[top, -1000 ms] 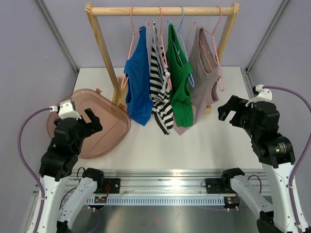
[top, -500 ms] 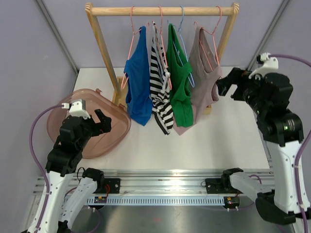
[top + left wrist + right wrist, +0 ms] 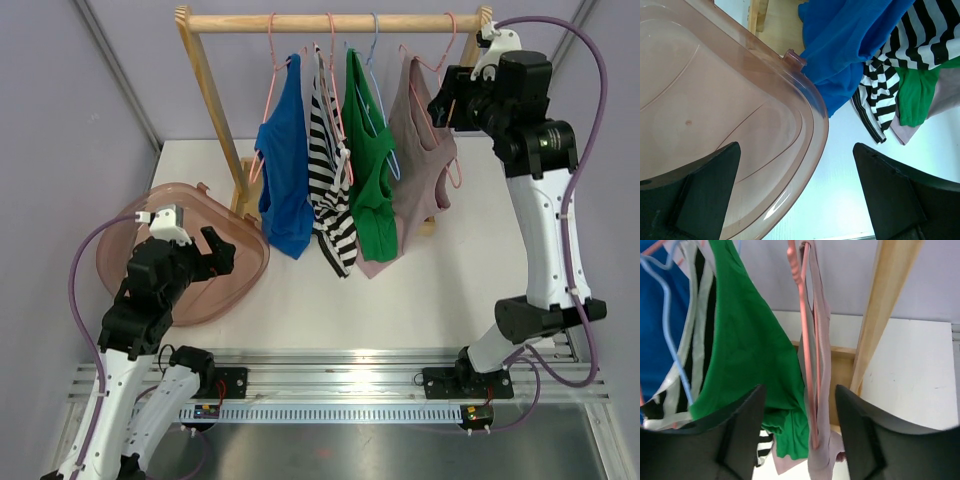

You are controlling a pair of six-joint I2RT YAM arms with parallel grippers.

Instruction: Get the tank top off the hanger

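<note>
From above, 4 tank tops hang in a row on the wooden rack [image 3: 335, 21] at the far side of the table [image 3: 420, 290]: blue tank top [image 3: 285, 170] on the left, then striped tank top [image 3: 328, 190], green tank top [image 3: 368, 170], and the taupe tank top [image 3: 420, 160] on the right, all of them on their hangers. The right gripper [image 3: 445, 108] is up high at the far right, just beside the shoulder of the taupe tank top, right under the rail. Down on the near left, the left gripper [image 3: 205, 255] hangs over the right edge of the brown plastic tub [image 3: 140, 240], which sits on the table to the left of the rack. On to the left wrist: its 2 fingers are spread wide with nothing between them, the tub's rim below, and the hems of all 4 tops dangling at the far right. And the right wrist: the fingers stand apart, gripping nothing, and straight ahead through the gap hangs the pink hanger [image 3: 802, 315] with the taupe strap draped over it. The green top is just to its left, the rack's post [image 3: 885, 310] to its right. Whether a finger touches the fabric, I cannot tell.
</note>
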